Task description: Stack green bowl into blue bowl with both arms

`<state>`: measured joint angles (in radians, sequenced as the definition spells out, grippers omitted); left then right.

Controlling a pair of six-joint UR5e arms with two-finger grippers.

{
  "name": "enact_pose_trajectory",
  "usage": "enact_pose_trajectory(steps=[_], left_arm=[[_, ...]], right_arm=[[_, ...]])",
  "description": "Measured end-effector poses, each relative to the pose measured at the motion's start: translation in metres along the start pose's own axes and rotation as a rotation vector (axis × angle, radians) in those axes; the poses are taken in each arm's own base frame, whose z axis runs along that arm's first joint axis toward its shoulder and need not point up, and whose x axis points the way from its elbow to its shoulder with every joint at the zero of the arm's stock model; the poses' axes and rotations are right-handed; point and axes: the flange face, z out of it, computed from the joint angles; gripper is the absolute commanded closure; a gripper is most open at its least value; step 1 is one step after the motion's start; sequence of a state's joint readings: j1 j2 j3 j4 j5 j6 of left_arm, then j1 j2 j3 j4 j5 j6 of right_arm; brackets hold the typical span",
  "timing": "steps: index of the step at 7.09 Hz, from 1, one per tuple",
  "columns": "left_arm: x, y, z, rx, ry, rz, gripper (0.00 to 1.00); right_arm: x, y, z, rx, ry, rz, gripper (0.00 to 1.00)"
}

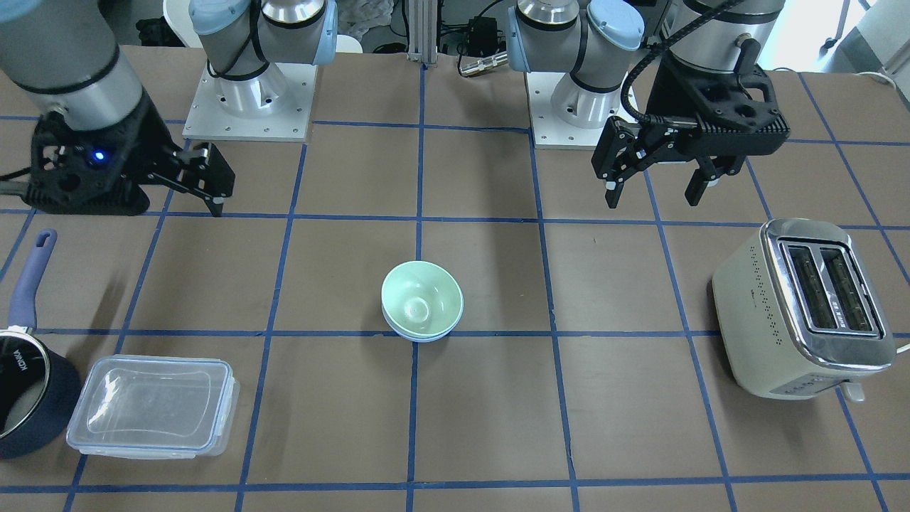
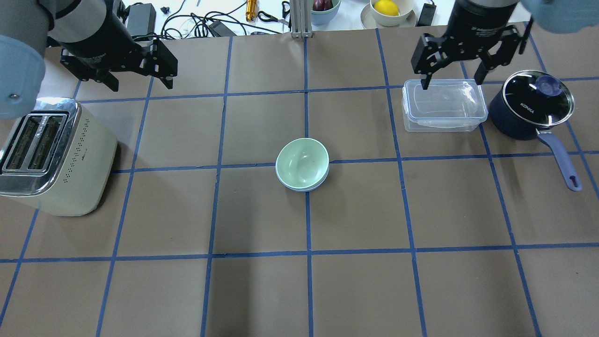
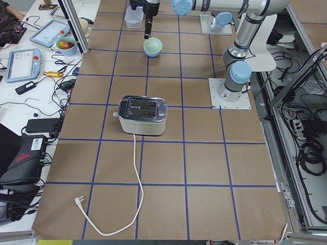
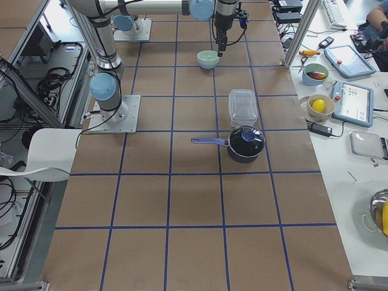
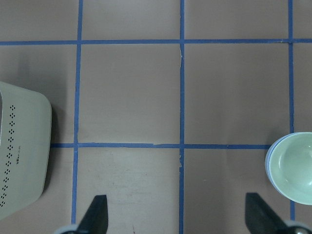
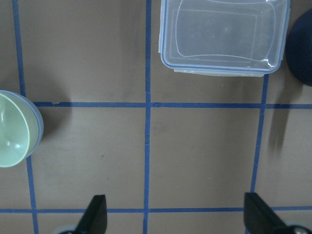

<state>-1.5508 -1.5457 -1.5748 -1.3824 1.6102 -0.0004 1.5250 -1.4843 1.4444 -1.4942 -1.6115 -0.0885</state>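
Nearest the front-facing camera, along the table's (image 1: 498, 427) operator side, three bystanders are counted: one clear lidded container (image 1: 153, 405), one navy saucepan (image 1: 28, 398) just beside it, and one cream toaster (image 1: 803, 309) at the opposite end.

Further in, at the middle of the table, the task's things are found. One green bowl (image 1: 421, 302) is seated upright inside one blue bowl (image 1: 423, 338), of which only a thin rim is seen beneath it. The stacking is therefore judged to be done already.

Beyond them, toward the robot's bases, two grippers are held raised above the table. The left gripper (image 1: 652, 195) is spread wide and nothing is held in it; the right gripper (image 2: 451, 80) is likewise spread wide and empty. Neither is touching the bowls.

The relation that matters is a simple one – the stack lies inward from both grippers, between them. In the left wrist view it is cut by the right edge; in the right wrist view, by the left edge. Neither arm can be called clearly nearer. No long axis is offered by the round bowls, so no approach direction is favoured.
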Motion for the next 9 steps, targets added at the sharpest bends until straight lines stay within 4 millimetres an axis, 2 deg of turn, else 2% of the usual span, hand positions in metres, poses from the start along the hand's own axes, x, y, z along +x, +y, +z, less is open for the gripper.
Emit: enact_pose_trajectory(steps=[1,2,9], left_arm=[[-0.001,-0.0011,-0.002,0.002,0.004,-0.003,0.0],[-0.0029,-0.0024,-0.0046,0.003,0.011,-0.01,0.0],[-0.0045,0.0003,-0.01,-0.038,0.044,-0.036,0.0]], right_arm=[[0.0074,0.0172,-0.0036,0.023,0.0,-0.014,0.0],[0.0086,0.0238,-0.0037,0.062,0.002,-0.017,0.0],[0.0056,0.0267,-0.006,0.101,-0.01,0.01,0.0]])
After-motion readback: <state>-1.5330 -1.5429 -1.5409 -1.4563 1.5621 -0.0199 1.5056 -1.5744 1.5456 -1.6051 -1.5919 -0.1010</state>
